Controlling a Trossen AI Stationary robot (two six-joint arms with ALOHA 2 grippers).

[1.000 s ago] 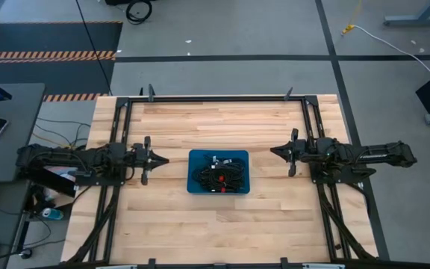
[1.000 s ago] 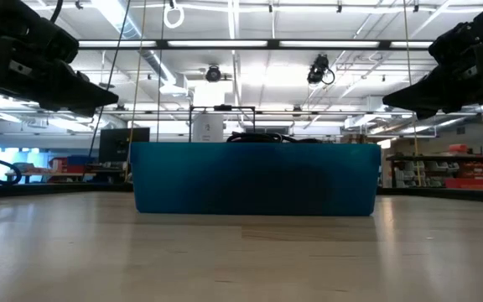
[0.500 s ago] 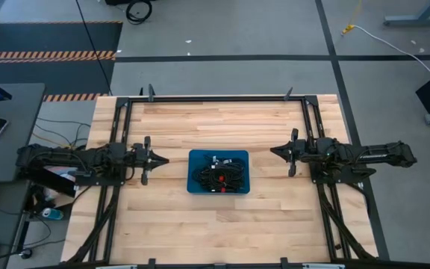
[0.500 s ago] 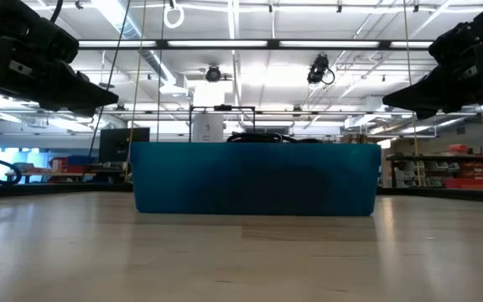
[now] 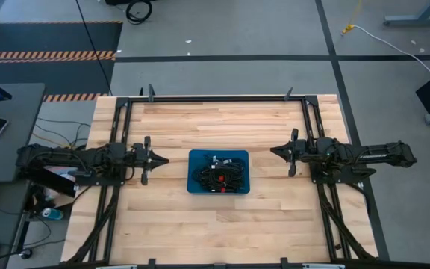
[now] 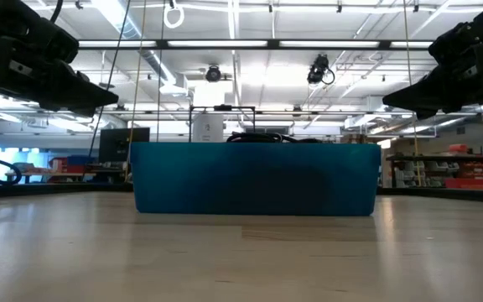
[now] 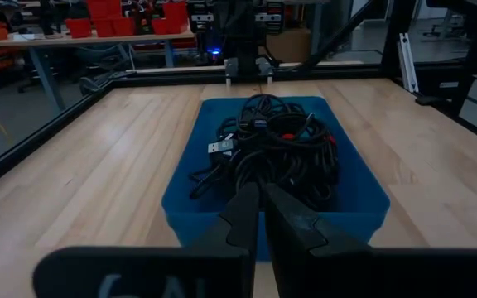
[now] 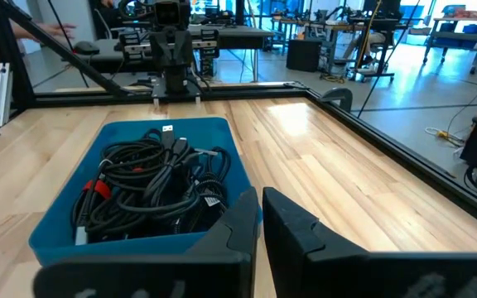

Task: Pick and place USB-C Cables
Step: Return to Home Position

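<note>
Risk: small, by my judgement; the likeliest trouble is a loop of the cables (image 5: 219, 173) slipping over the rim of the blue tray (image 5: 192, 188) onto the table (image 5: 200, 232).
Cause: the heap is piled high, its top loops show just above the tray's wall in the low view, and a plug end sticks up loose near one side; a knock to the tray could tip one out.
Second risk: an arm swinging low on a further move could catch the tray, since both claws point at it.
Cables: thin, black, tangled into one heap with a few red ties; all that I can see lie inside the tray.
Tray: at the middle of the table, between the two arms.
Left claw (image 5: 166, 160): clenched on nothing, raised off the table, apart from the tray on its left side.
Right claw (image 5: 272, 152): clenched, empty, likewise raised and apart on the tray's other side.
</note>
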